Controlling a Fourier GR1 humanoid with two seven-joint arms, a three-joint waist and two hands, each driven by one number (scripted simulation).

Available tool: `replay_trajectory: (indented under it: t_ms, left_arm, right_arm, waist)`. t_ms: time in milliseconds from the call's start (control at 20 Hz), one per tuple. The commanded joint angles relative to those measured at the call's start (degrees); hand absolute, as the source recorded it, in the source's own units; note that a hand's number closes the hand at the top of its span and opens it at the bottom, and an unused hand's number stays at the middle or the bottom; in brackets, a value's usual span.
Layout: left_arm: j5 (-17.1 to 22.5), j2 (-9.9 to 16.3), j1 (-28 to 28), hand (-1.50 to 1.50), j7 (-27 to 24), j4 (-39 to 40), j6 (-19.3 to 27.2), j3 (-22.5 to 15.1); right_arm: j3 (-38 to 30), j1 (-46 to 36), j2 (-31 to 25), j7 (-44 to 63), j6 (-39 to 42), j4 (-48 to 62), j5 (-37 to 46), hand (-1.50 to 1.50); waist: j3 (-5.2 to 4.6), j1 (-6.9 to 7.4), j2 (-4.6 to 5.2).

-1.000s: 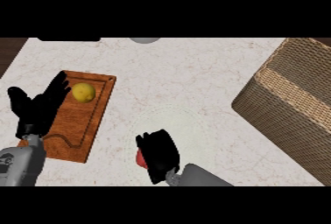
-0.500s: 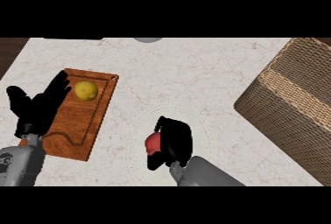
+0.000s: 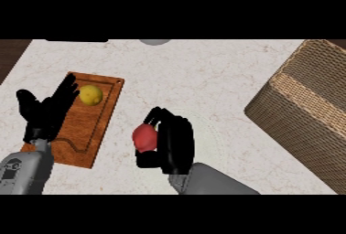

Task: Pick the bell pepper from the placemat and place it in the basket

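One glossy red bell pepper (image 3: 144,137) sits clasped in the right hand's (image 3: 174,142) curled fingers.

We take this for a kitchen: pale marble counter (image 3: 202,68), wooden cutting board (image 3: 101,123) at left, wicker basket (image 3: 304,114) at right.

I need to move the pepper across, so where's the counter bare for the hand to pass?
Bare counter runs between the right hand, curled round the red bell pepper, and the wicker basket. Also bare beyond the wooden board. Crowded at left: the lemon and the open left hand.
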Motion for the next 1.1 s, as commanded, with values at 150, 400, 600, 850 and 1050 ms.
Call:
replay_trajectory:
  t_ms: [150, 400, 600, 850, 1050]
  left_arm:
    - [-0.20, 0.38, 1.07, 0.00, 0.14, -0.24, -0.12, 0.25]
    - [-1.00, -0.19, 3.22, 0.00, 0.59, -1.98, 1.21, 0.00]
    - [-0.07, 1.02, 0.40, 0.00, 2.20, -1.10, 0.71, 1.30]
    - [0.51, 1.69, 1.91, 0.00, -1.12, 0.78, -0.93, 2.38]
    - [-0.10, -0.13, 0.78, 0.00, 3.86, -3.47, 1.95, 1.01]
  right_arm:
    - [-5.06, -10.94, 0.56, 17.53, -4.06, -3.57, 11.69, 1.50]
    - [-8.49, -13.20, 0.56, 24.59, 4.93, -7.39, 18.43, 1.50]
    - [-13.06, -14.44, 0.56, 24.75, 10.58, -7.52, 20.76, 1.50]
    - [-21.76, -22.48, 0.56, 24.82, 18.47, -7.49, 21.33, 1.50]
    - [-26.18, -24.57, 0.56, 24.57, 20.96, -6.53, 26.07, 1.50]
  waist:
    - [-0.15, -0.86, -0.57]
    - [-0.14, -1.67, -1.03]
    - [-0.12, -2.32, -0.61]
    - [-0.18, -2.24, -0.41]
    - [-0.05, -2.48, -0.57]
